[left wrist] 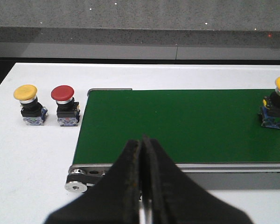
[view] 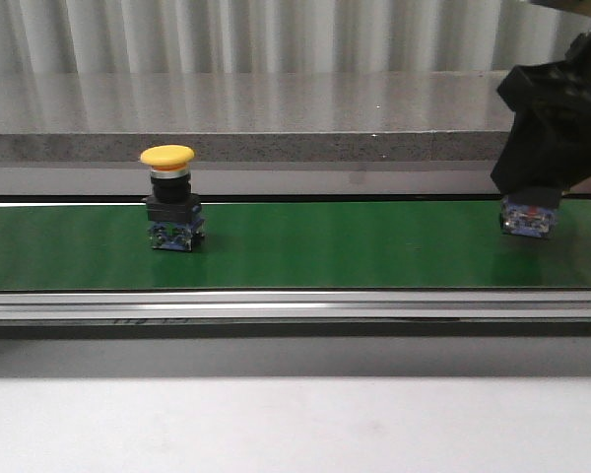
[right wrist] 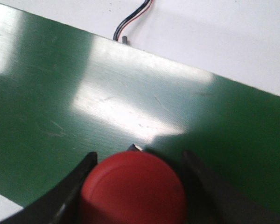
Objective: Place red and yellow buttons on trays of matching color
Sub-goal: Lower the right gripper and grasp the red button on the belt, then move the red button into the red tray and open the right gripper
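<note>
You cannot see the cap of the red button (view: 527, 215) in the front view; the right gripper (view: 552, 128) covers it, and that gripper runs off the picture's right edge. In the right wrist view the button's body is hidden under its own cap. In the left wrist view the belt's yellow button (left wrist: 276, 108) is cut by the frame edge.

A yellow button (view: 169, 199) stands on the green belt (view: 345, 246); the right hand (view: 547, 192) covers another button (view: 527, 217).
</note>
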